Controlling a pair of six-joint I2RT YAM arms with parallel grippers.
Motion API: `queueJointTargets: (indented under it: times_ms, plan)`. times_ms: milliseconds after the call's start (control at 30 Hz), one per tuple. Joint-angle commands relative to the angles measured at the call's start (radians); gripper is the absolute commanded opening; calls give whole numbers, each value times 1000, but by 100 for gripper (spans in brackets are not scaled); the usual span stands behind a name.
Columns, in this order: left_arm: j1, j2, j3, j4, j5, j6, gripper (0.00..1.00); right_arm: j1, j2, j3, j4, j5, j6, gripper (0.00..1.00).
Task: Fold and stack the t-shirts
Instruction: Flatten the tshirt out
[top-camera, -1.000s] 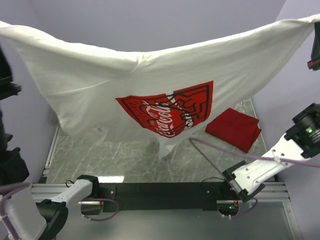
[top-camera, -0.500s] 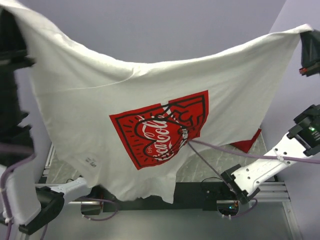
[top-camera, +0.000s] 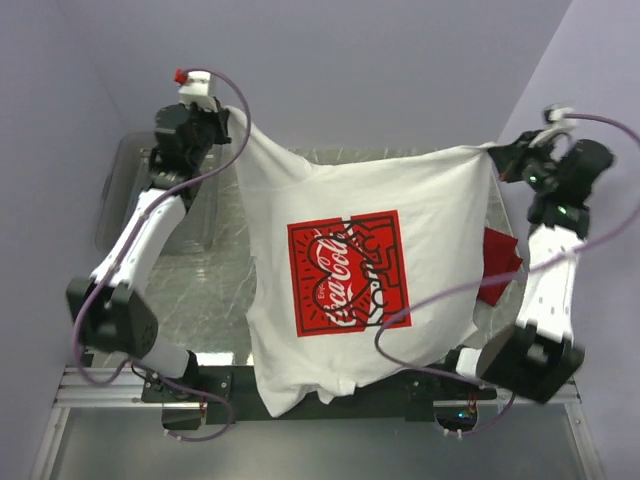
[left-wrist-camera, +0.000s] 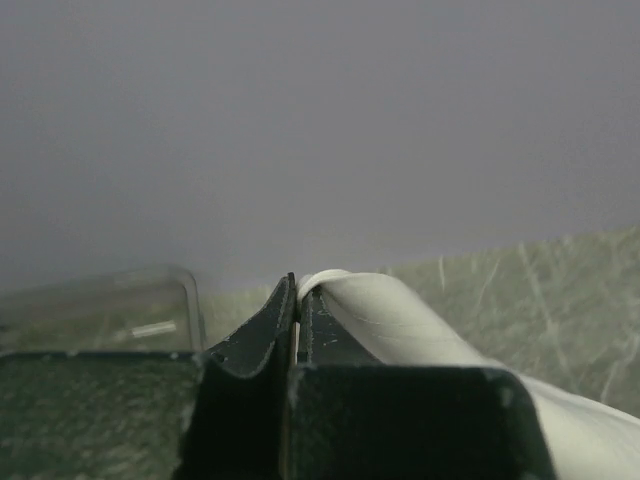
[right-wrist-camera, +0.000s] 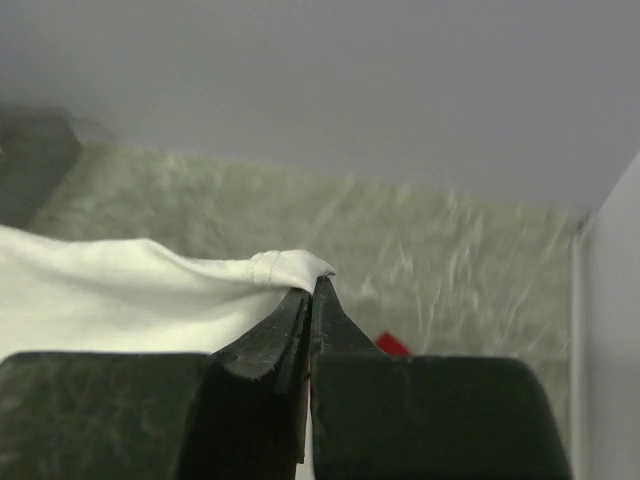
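Two corners of the white t-shirt (top-camera: 345, 270) are hanging pinched tight in my left hand (top-camera: 232, 116) and right hand (top-camera: 497, 155), above the bench (top-camera: 215, 290); the red t-shirt (top-camera: 500, 262) is lying on the bench.

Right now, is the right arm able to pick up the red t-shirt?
Probably not. The right gripper is shut on a corner of the white t-shirt, and that cloth covers part of the red t-shirt.
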Motion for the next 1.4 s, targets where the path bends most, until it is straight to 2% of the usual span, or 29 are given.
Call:
queueJointTargets:
  times_ms: [0, 67, 100, 200, 367, 833, 1133, 1367]
  plan:
    - [10, 147, 33, 135, 34, -53, 1, 80, 187, -82, 69, 198, -121, 0]
    - [11, 288, 118, 108, 23, -59, 1, 105, 279, -42, 69, 232, -129, 0]
    - [11, 331, 149, 80, 17, -57, 1, 124, 366, -19, 60, 245, -130, 0]
    - [11, 471, 272, 33, -8, -60, 1, 152, 486, 59, 23, 285, -135, 0]
    - [11, 609, 422, -33, -31, -54, 1, 188, 569, 127, 3, 346, -144, 0]
    - [28, 676, 597, -46, -63, -11, 1, 204, 612, 228, -2, 375, -83, 0]
    - [34, 666, 558, -41, -41, -2, 1, 209, 666, 303, -16, 326, -66, 0]
    - [36, 633, 501, -35, -14, 18, 1, 214, 692, 342, -9, 233, -68, 0]
